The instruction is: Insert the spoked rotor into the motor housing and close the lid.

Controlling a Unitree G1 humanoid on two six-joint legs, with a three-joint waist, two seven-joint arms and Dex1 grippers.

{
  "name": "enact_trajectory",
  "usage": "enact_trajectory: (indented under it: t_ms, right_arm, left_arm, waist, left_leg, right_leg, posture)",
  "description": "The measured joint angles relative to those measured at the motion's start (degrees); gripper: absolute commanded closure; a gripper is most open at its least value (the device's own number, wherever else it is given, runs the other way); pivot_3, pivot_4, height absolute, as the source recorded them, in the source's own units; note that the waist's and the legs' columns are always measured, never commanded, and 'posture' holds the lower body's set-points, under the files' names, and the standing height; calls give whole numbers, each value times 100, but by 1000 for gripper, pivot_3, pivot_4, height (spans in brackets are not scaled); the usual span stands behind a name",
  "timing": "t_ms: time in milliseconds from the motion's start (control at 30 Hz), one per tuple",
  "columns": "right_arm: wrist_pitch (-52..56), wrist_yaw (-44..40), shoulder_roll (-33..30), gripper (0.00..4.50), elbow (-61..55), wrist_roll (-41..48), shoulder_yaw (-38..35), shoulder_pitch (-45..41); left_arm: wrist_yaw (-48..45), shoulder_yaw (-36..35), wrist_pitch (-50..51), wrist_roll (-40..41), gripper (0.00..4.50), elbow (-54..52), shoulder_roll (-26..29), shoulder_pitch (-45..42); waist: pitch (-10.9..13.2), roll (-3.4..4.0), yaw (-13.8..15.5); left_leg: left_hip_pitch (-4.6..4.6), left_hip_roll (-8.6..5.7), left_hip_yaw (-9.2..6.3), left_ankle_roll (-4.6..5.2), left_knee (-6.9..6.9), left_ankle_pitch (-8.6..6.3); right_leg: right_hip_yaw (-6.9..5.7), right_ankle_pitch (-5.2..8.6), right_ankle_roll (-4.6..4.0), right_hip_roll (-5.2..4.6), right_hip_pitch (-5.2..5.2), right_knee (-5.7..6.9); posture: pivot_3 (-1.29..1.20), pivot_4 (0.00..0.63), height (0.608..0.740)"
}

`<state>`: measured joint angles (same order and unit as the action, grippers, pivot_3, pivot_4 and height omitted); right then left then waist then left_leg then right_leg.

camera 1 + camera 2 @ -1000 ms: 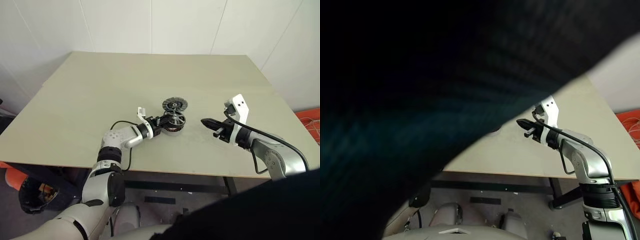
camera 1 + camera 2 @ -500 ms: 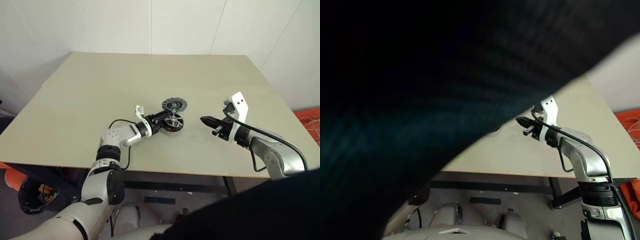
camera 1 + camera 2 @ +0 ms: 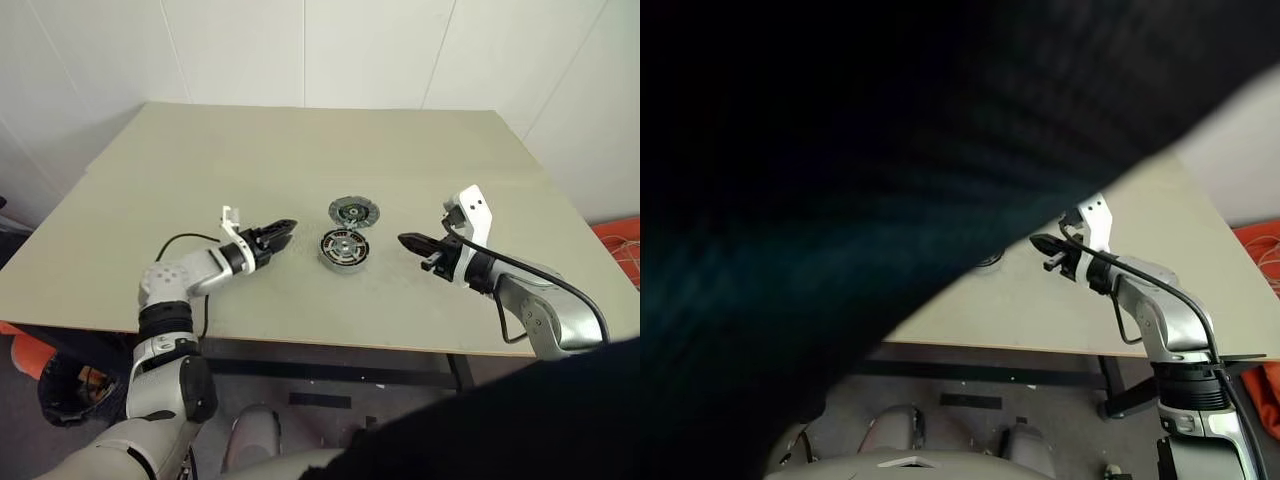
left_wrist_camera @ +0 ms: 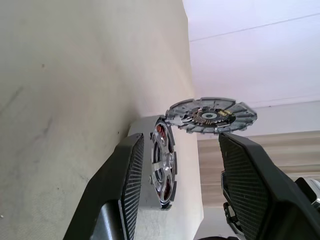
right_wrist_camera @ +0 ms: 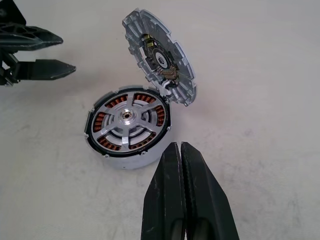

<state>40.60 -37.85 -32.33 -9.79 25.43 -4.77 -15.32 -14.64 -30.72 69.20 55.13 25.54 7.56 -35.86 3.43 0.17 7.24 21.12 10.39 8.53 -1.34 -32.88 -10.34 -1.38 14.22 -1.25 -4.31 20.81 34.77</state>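
The spoked rotor [image 5: 128, 119] sits in the motor housing [image 5: 131, 156] mid-surface [image 3: 200, 180], no writing legible on either, the lid [image 5: 159, 56] propped tilted against its far edge, the left gripper [image 3: 279, 233] open-fingered and empty to its left, the right gripper [image 3: 412, 242] with fingers closed to its right.

Lab-like test room: bare beige table [image 3: 200, 180], plain white panel walls [image 3: 300, 50].
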Motion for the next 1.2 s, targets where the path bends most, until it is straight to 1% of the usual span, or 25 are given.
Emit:
enact_trajectory:
  t_ms: [100,200,300,367,400,533,733,867,1000,1200]
  right_arm:
    - [-10,16,113,4500,21,-14,107,-79]
    - [-92,215,470,4500,296,-177,274,-357]
    - [-128,436,848,4500,612,-355,543,-622]
    - [-165,577,1025,4500,860,-557,723,-803]
    - [-172,612,1069,4500,942,-626,789,-849]
    - [-259,683,1342,4500,1296,-830,1016,-1004]
    - [-438,832,1654,4500,1814,-1102,1086,-1153]
    - [-644,906,1759,4500,1909,-1228,1105,-1120]
    - [-751,944,1820,4500,1939,-1301,1099,-1069]
    - [-345,902,1745,4500,1507,-1240,1050,-1047]
  left_arm:
    - [8,59,-64,-6,1969,-220,-15,7]
    - [20,154,-209,-44,1969,-356,-130,45]
    - [-106,701,-536,-390,1969,-702,-129,237]
    - [-345,1211,-787,-677,1969,-1120,-12,431]
    - [-428,1349,-845,-752,1969,-1259,23,451]
    - [-753,1684,-1076,-933,1969,-1689,285,445]
    - [-1149,2218,-1393,-1358,1969,-1812,615,466]
    - [-1300,2436,-1632,-1625,1969,-1900,780,466]
    - [-1362,2474,-1743,-1738,1969,-1901,788,465]
    - [-1407,2477,-1799,-1841,1969,-1894,782,465]
  waist:
    - [0,0,-6]
    - [0,0,-23]
    - [0,0,-35]
    - [1,0,-28]
    - [1,0,-28]
    - [1,0,-20]
    - [1,0,-31]
    - [1,0,-37]
    - [1,0,-46]
    - [1,1,-45]
  left_leg:
    - [0,0,1,0,1,0]
    - [1,1,1,-3,1,2]
    - [8,4,1,-5,5,3]
    - [20,5,0,-5,6,3]
    - [27,3,1,-6,6,3]
    - [33,1,1,-5,6,3]
    - [30,3,0,-9,4,5]
    - [15,4,1,-11,6,5]
    - [2,4,1,-14,6,7]
    - [11,3,1,-15,7,8]
  right_leg:
    - [0,0,0,0,1,0]
    - [0,0,0,1,4,1]
    - [0,0,0,2,13,2]
    - [-2,0,0,2,24,1]
    - [-2,0,0,2,30,1]
    - [-3,-1,0,2,33,1]
    - [-3,-1,1,2,33,5]
    - [-1,-1,2,3,21,5]
    - [0,-1,2,3,10,8]
    - [0,-2,2,3,18,9]
  posture:
    - [0,0,740]
    - [0,0,740]
    - [0,0,740]
    - [0,0,740]
    - [0,0,740]
    - [0,0,740]
    - [0,0,740]
    - [0,0,740]
    - [0,0,740]
    - [0,0,740]
